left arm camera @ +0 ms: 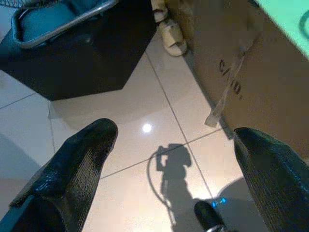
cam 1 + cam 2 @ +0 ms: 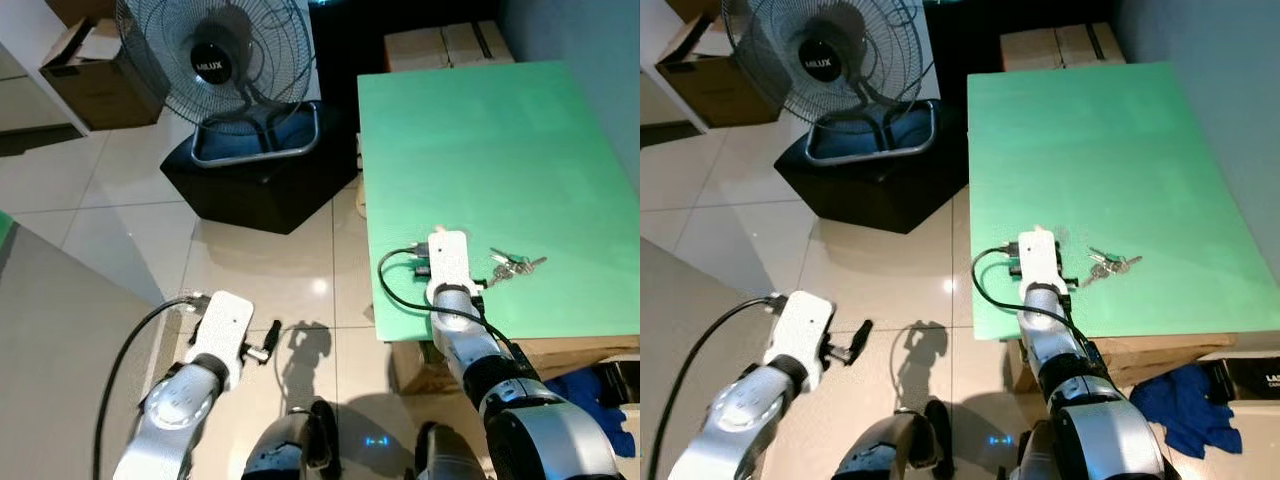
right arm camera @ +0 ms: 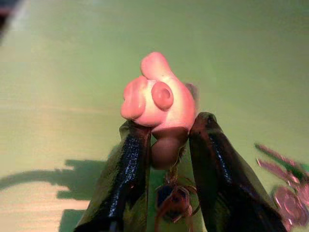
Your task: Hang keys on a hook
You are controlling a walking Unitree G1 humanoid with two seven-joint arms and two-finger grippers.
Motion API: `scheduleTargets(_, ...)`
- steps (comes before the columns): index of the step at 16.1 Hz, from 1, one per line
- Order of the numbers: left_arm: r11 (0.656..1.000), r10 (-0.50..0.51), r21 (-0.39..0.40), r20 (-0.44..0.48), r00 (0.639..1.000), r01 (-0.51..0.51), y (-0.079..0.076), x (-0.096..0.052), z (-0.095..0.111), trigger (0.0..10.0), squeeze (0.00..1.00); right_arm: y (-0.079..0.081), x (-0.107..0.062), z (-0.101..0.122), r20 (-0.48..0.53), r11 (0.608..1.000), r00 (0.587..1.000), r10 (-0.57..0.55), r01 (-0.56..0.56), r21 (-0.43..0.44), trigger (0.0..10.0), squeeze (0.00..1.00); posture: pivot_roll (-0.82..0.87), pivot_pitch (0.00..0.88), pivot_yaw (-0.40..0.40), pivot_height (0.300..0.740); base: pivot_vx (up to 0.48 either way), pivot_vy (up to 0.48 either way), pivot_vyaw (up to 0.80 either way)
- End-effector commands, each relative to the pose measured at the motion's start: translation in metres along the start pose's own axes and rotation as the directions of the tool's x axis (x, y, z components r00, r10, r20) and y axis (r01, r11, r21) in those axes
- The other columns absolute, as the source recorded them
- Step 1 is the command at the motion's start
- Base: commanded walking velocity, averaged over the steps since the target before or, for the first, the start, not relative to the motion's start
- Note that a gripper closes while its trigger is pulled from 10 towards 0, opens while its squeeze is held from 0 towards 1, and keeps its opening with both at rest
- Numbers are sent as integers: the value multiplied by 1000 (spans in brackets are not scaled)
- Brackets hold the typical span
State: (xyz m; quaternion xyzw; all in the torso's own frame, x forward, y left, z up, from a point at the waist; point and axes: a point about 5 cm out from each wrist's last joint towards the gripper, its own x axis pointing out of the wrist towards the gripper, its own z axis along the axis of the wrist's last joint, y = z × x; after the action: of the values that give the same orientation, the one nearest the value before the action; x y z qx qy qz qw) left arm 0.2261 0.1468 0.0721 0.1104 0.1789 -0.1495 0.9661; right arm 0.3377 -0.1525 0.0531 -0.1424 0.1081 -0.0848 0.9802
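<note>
A bunch of keys [image 2: 515,266] lies on the green table [image 2: 480,140], near its front edge. My right gripper [image 2: 445,240] rests low over the table just left of the keys. In the right wrist view its two black fingers [image 3: 128,164] are shut on a pink pig-shaped key charm [image 3: 157,96]. A ring hangs below the charm, and the key blades [image 3: 285,193] lie beside it. My left gripper [image 2: 268,340] hangs open over the tiled floor, its fingers [image 1: 87,159] wide apart with nothing between them.
A standing fan [image 2: 230,60] sits on a black block [image 2: 260,190] left of the table. Cardboard boxes [image 2: 445,45] stand behind the table, and another box [image 1: 241,72] sits under it. A blue cloth [image 2: 585,395] lies on the floor at the right. A slipper [image 1: 171,34] lies by the block.
</note>
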Motion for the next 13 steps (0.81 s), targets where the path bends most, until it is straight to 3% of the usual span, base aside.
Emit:
scheduleTargets(1, 1000, 16, 3, -21, 1000, -16, 0, 0, -6, 10000, 0, 7, -3, 0, 19, 999, 999, 38, -38, 20, 0, 0, -37, 183, 118, 723, 0, 0, 0)
scheduleTargets(5, 997, 66, -43, 11, 998, -65, 0, 27, -3, 10000, 0, 4, -6, 5, 82, 994, 991, 108, -110, 21, 0, 0, -88, 95, 51, 723, 0, 0, 0)
scheduleTargets(9, 996, 16, -93, 53, 998, -11, -3, 56, 7, 10000, 0, -4, -12, 19, 169, 986, 972, 164, -166, -2, 0, 0, -171, 0, 31, 723, 0, 0, 0)
scheduleTargets(13, 992, 56, -116, 92, 994, -45, 3, 76, 16, 10000, 0, -7, -26, 20, 199, 980, 961, 195, -197, -7, 0, 0, -208, 0, 40, 723, 0, 0, 0)
